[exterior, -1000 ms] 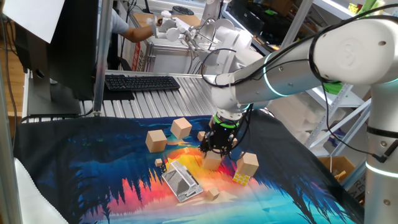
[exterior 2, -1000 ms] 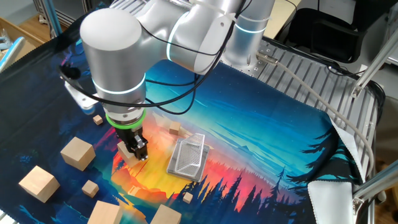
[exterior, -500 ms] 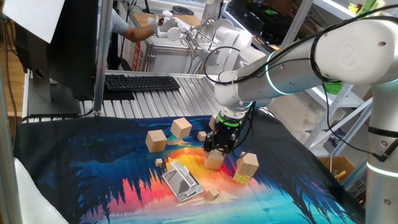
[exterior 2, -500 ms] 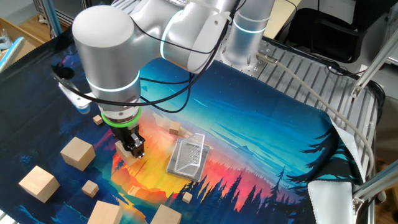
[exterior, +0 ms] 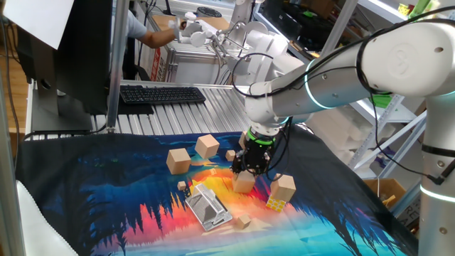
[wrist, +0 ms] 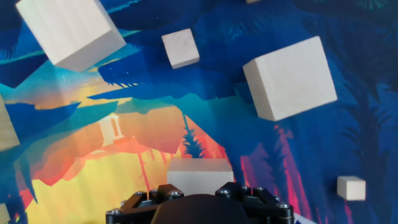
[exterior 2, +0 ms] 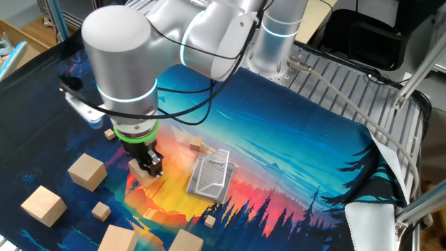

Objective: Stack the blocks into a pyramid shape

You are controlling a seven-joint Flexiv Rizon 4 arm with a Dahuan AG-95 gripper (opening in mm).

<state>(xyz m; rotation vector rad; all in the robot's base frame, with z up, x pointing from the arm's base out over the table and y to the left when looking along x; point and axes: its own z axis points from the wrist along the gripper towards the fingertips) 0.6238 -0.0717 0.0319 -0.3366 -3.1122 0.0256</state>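
Note:
My gripper [exterior: 248, 169] is shut on a tan wooden block [exterior: 244, 183], low over the orange part of the painted cloth. The same gripper [exterior 2: 148, 166] and block [exterior 2: 140, 173] show in the other fixed view. In the hand view the held block [wrist: 199, 173] sits between the jaws at the bottom edge. Two more blocks [exterior: 179, 160] [exterior: 207, 145] lie to the far left. Another block [exterior: 284, 188] stands to the right. In the hand view several loose blocks [wrist: 70, 31] [wrist: 290, 78] lie ahead.
A yellow puzzle cube [exterior: 276, 204] sits beside the right block. A metal mesh piece [exterior: 207, 206] lies in front of the gripper, also seen in the other fixed view [exterior 2: 211, 174]. Tiny wooden cubes [exterior: 230, 154] [exterior: 243, 221] [wrist: 180, 48] are scattered around. A keyboard [exterior: 162, 94] lies behind the cloth.
The arm has shifted slightly sideways with the block between its fingers. The other blocks have not moved.

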